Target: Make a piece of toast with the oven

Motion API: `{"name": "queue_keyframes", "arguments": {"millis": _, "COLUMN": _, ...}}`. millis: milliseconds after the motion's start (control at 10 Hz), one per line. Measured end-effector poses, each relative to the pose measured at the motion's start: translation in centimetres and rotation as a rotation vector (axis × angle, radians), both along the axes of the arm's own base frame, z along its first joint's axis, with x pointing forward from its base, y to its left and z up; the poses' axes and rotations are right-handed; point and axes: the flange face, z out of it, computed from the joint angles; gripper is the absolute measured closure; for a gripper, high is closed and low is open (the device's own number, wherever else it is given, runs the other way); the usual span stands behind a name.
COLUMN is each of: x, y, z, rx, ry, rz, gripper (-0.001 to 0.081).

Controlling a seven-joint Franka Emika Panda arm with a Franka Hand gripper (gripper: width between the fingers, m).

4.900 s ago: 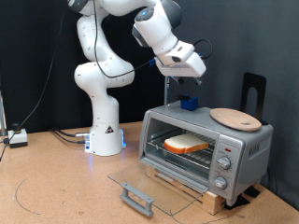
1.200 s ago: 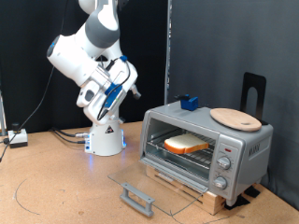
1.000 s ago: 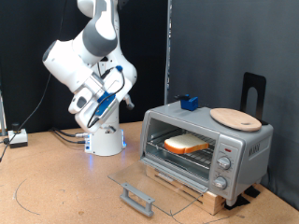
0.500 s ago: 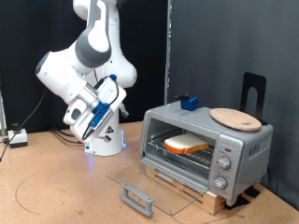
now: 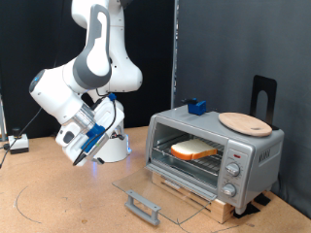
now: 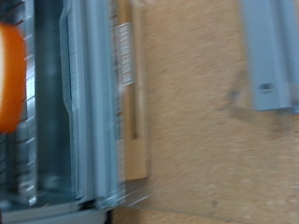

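Swinging down from above the oven (image 5: 216,153), our gripper (image 5: 70,153) hung low toward the tabletop's left edge, well apart from it; its fingers were spread fully open. The piece of toast (image 5: 194,149) lay on the rack, glass door (image 5: 160,191) down. Only the blurred wrist view showed the door's handle (image 6: 273,51) close.
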Motion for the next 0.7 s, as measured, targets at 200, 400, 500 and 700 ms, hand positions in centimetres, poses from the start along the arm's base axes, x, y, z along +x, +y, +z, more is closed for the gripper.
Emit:
{"name": "queue_keyframes", "arguments": {"millis": 200, "x": -0.4, "y": -0.2, "z": -0.4, "rx": 0.034, "ry": -0.004, "rz": 0.095, "gripper": 0.0002}}
{"name": "queue_keyframes", "arguments": {"millis": 400, "x": 0.1, "y": -1.4, "z": -2.4, "rx": 0.026, "ry": 0.058, "rz": 0.121, "gripper": 0.0002}}
{"name": "queue_keyframes", "arguments": {"millis": 500, "x": 0.5, "y": -2.2, "z": -3.6, "rx": 0.003, "ry": 0.073, "rz": 0.108, "gripper": 0.0002}}
{"name": "queue_keyframes", "arguments": {"millis": 700, "x": 1.1, "y": -3.5, "z": -5.8, "rx": -0.033, "ry": 0.101, "rz": 0.088, "gripper": 0.0002}}
